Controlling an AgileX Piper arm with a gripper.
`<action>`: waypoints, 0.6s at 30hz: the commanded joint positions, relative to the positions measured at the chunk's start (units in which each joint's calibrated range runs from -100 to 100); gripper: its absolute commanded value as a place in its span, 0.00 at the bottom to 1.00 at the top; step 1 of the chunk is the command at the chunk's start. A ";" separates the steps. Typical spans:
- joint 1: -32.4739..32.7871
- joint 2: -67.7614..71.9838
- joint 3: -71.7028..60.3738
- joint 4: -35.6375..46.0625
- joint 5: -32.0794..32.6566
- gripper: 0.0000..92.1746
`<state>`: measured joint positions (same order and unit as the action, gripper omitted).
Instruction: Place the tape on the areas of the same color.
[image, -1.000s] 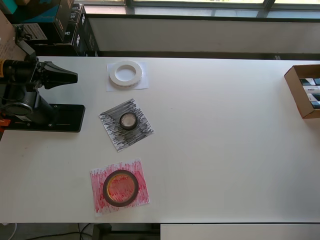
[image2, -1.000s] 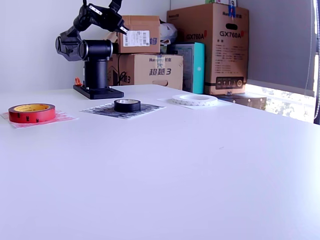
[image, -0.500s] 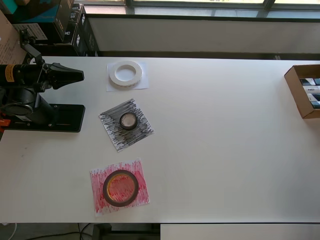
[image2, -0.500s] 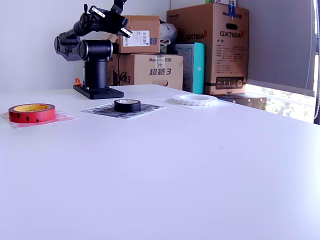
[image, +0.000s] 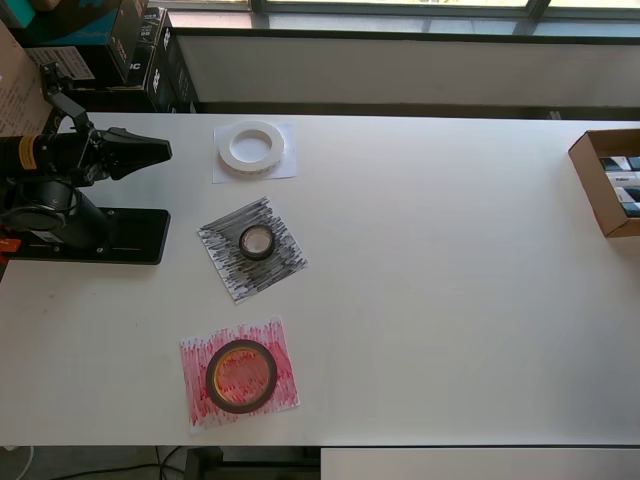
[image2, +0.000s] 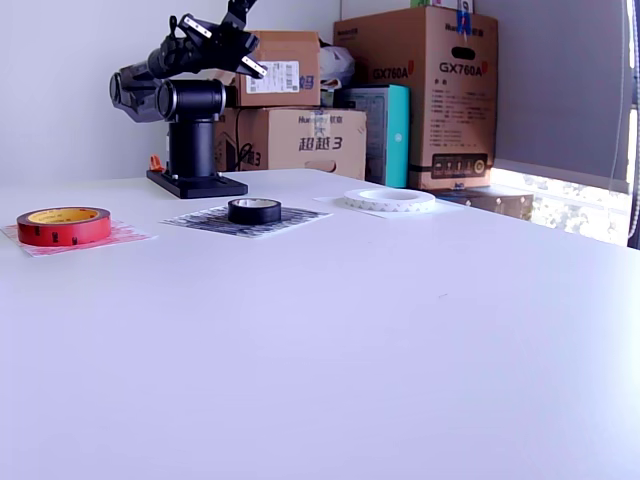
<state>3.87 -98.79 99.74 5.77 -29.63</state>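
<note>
All three tape rolls lie on sheets of their own color. The white ring (image: 251, 147) (image2: 390, 200) rests on the white sheet (image: 282, 168). On the black scribbled sheet (image: 275, 268) (image2: 205, 221) stands the small black roll (image: 256, 241) (image2: 254, 210). The dark red-brown roll (image: 241, 375) (image2: 63, 225) sits on the red scribbled sheet (image: 285, 345) (image2: 122, 237). My gripper (image: 163, 151) (image2: 252, 66) hangs above the table at the overhead view's left, folded over the arm's base. Its fingers are together and hold nothing. It is well apart from every roll.
The arm's black base plate (image: 130, 238) (image2: 197, 183) stands at the overhead view's left edge. An open cardboard box (image: 606, 180) sits at the overhead view's right edge. Stacked cartons (image2: 420, 95) stand behind the table.
The gripper has drifted slightly toward the overhead view's right and tilted up a little. The rolls and sheets have not moved.
</note>
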 joint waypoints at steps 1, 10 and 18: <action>-0.15 -0.46 -0.28 0.47 0.08 0.01; -0.23 -0.46 -0.47 0.30 0.00 0.01; 0.32 -0.46 -0.28 0.81 0.08 0.01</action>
<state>4.34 -98.79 99.74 6.05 -29.63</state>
